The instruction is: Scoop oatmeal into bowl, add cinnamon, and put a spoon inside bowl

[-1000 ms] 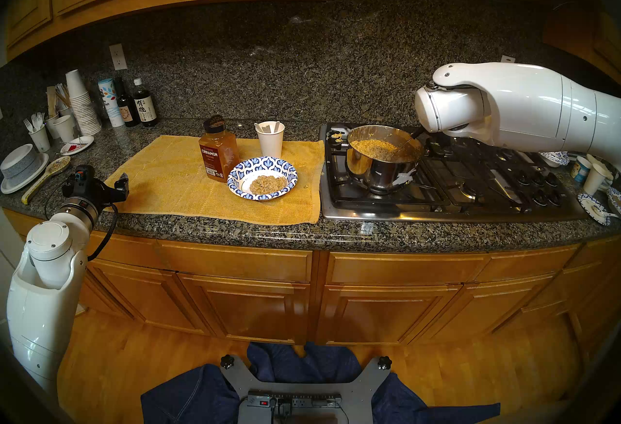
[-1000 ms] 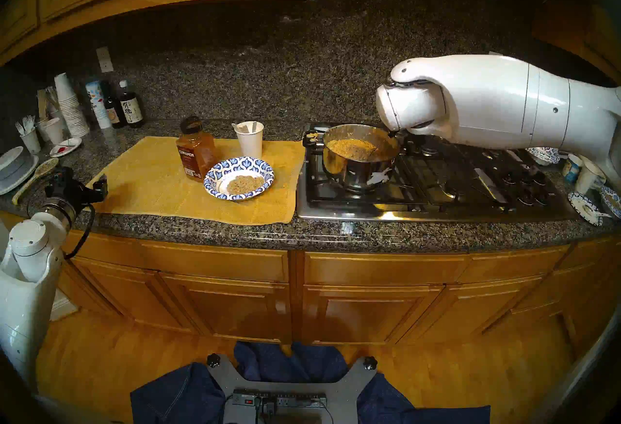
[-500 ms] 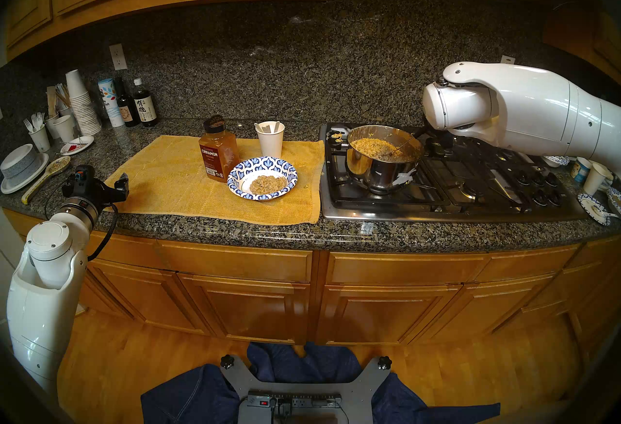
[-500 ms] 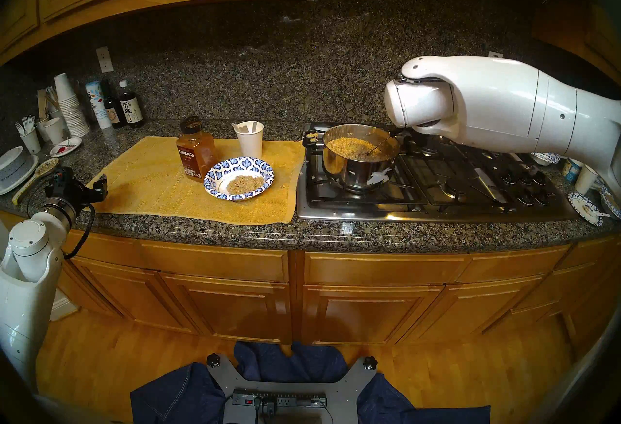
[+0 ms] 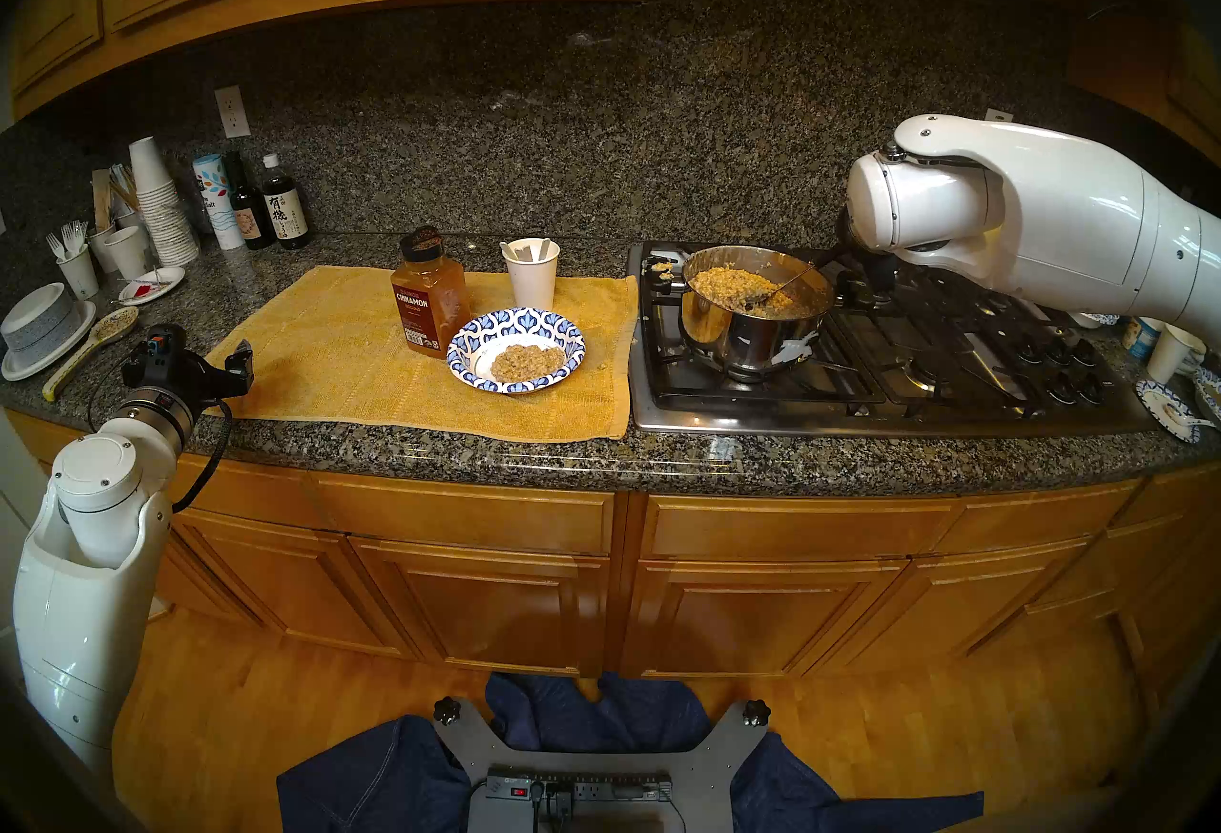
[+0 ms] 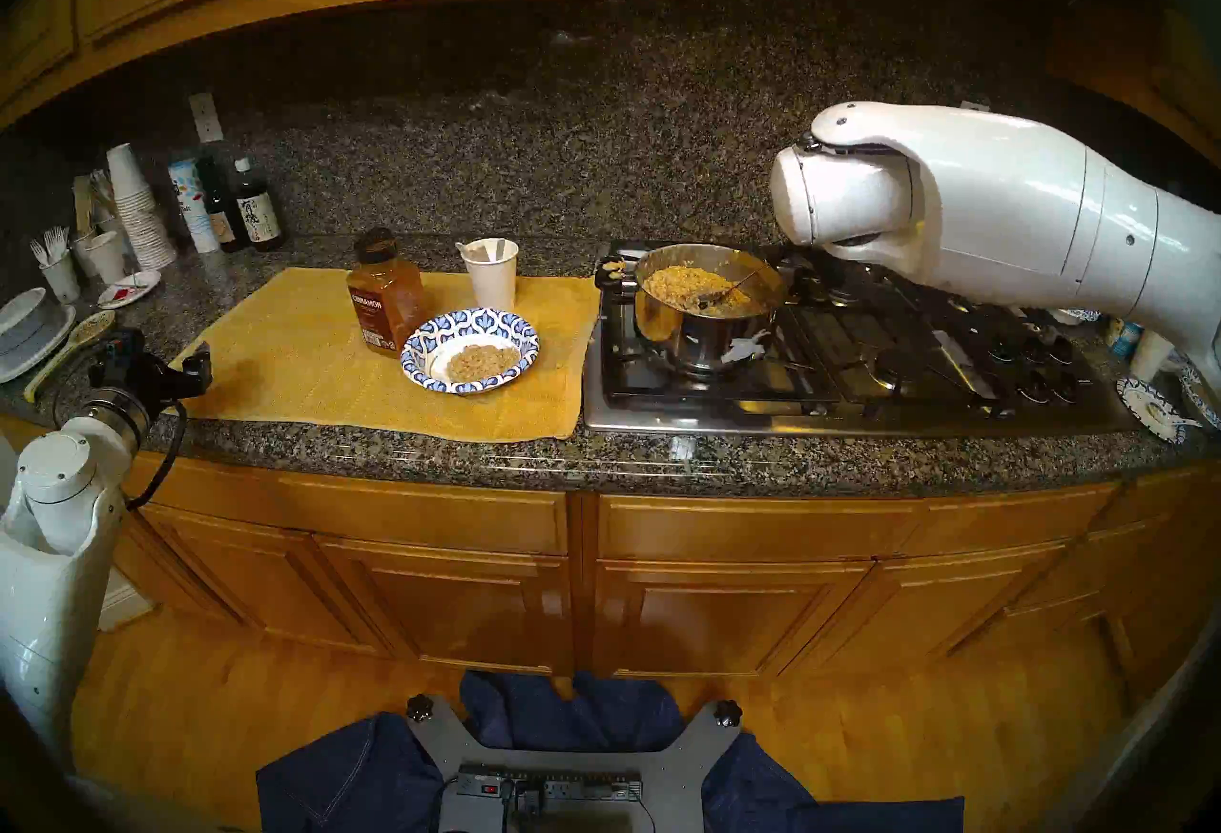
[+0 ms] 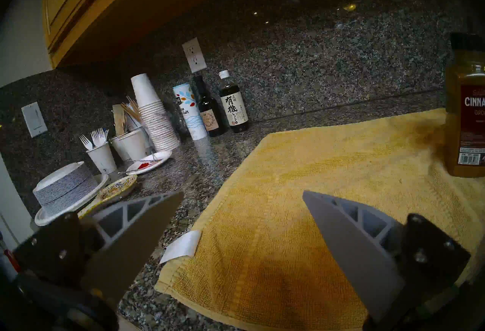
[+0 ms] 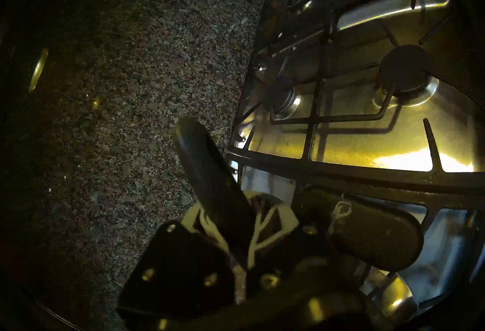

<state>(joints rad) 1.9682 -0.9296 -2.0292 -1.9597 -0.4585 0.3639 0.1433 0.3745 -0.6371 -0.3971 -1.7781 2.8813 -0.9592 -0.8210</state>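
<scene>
- Head stereo left: the bowl (image 5: 516, 351) sits on the yellow towel (image 5: 330, 349), a mound of oatmeal (image 5: 528, 361) in its white centre; the cinnamon (image 5: 429, 293) jar stands upright, touching or nearly touching the bowl's left rim, and a paper cup (image 5: 532, 273) behind holds white plastic utensils
- Left gripper (image 5: 241, 362) hovers at the towel's left edge, well apart from jar and bowl
- Head stereo right: the steel pot (image 6: 707, 310) on the stove (image 6: 859, 362) holds more oatmeal, with the serving spoon (image 6: 727, 291) lying in it, its handle running up toward the right arm's wrist
- Left wrist: both fingers (image 7: 147, 230) spread wide and empty over the towel's corner; the cinnamon stands far right
- Right wrist: right gripper (image 8: 242, 246) is clamped on the spoon's black handle (image 8: 207, 165), above the stove grate beside the pot's handle (image 8: 367, 230)
</scene>
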